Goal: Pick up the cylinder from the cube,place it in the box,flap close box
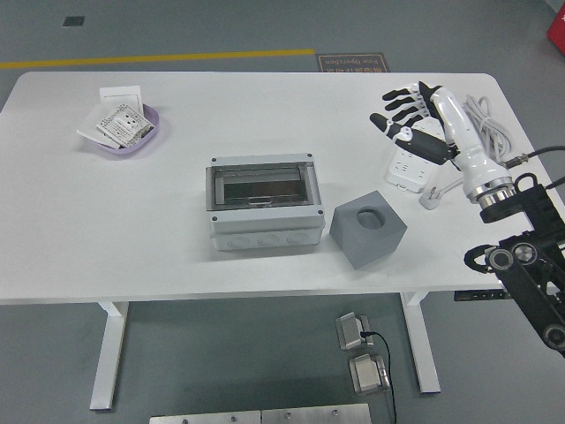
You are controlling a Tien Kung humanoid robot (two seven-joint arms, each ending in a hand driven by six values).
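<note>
One white table (pixel 132 238) was recorded, viewed from above and from its near side. At its centre stood a grey box (pixel 262 205), its clear flap (pixel 261 185) laid flat over the top; a dark interior was seen through the flap, but whether the cylinder lay inside could not be told from this view. Just to the right of the box, near the table's near edge, a grey cube (pixel 367 231) was set, tilted on the surface, with an empty round recess in its upper face. One right hand (pixel 413 119), white-shelled with black fingers (pixel 395 97), was held raised over the far right part of the table, well apart from box and cube; its fingers were curled. Beneath and beside the hand a white power strip (pixel 408 168) with its coiled cable (pixel 487 124) was partly covered. At the far left a lilac dish (pixel 132 140) holding small printed packets (pixel 121 121) was noted. On the floor beyond the table's far edge a yellow line (pixel 159 59) was marked.
</note>
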